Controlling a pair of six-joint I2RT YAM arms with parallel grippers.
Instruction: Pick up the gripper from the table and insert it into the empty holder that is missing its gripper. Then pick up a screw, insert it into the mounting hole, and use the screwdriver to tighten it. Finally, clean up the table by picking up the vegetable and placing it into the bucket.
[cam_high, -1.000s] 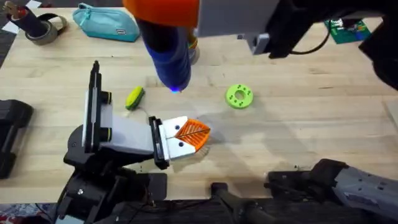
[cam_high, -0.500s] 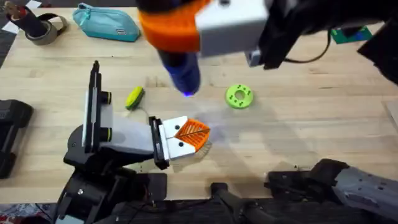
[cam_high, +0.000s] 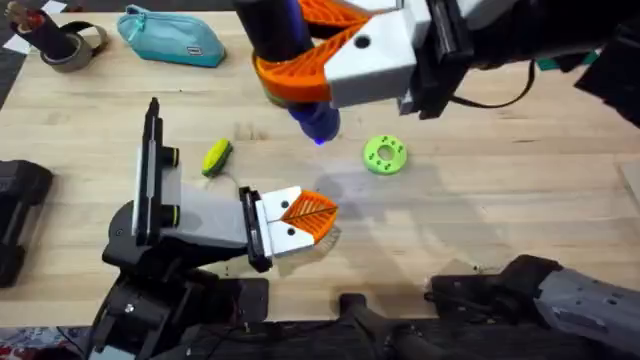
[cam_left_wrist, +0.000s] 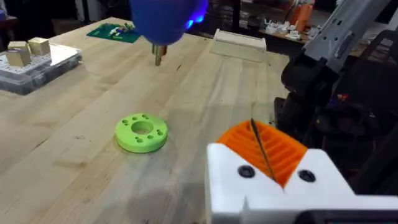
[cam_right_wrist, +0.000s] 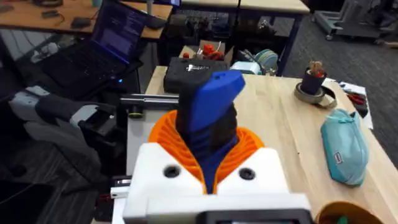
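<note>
My right claw (cam_high: 330, 60), clenched on the screwdriver (cam_high: 300, 75), swings it right toward the green disc (cam_high: 384, 154), away from the holder (cam_high: 215, 215); my left claw's (cam_left_wrist: 273, 162) orange pads are pressed together on nothing.

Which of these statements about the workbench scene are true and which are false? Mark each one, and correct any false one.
1. The right end effector is shut on the screwdriver. True.
2. The vegetable is inside the bucket. False: it lies on the table beside the holder.
3. The green ring lies flat on the table. True.
4. The teal pouch lies touching the green ring. False: it lies near the table's far left corner, well apart from the ring.
5. The screwdriver's tip is lit blue. True.
6. The left end effector grips the green ring. False: the ring lies apart from it on the wood.
</note>
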